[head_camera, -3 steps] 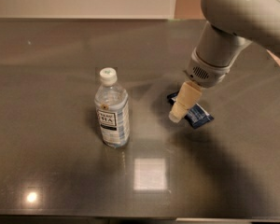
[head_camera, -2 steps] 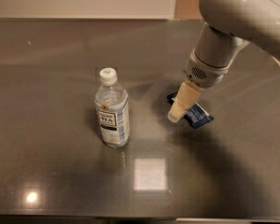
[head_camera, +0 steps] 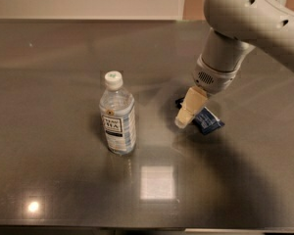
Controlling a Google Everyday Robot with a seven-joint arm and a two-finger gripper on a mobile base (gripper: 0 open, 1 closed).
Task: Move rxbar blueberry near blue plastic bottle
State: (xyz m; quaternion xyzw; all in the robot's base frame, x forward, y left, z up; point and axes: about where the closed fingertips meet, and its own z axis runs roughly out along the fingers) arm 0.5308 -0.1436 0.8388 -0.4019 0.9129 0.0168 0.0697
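Observation:
The blue plastic bottle (head_camera: 117, 115) stands upright on the dark table, clear with a white cap and a pale label. The rxbar blueberry (head_camera: 209, 121), a dark navy wrapper, lies flat on the table to the bottle's right, well apart from it. My gripper (head_camera: 185, 117) hangs from the white arm (head_camera: 245, 18) at the upper right and points down at the bar's left end. It covers part of the bar. The bar rests on the table.
The dark glossy table (head_camera: 63, 58) runs to a pale wall at the back and to its front edge along the bottom. A bright light reflection (head_camera: 158, 182) lies on the table in front of the bar.
The gripper has shifted slightly to the left over the bar's left end. The bar and the bottle have not moved.

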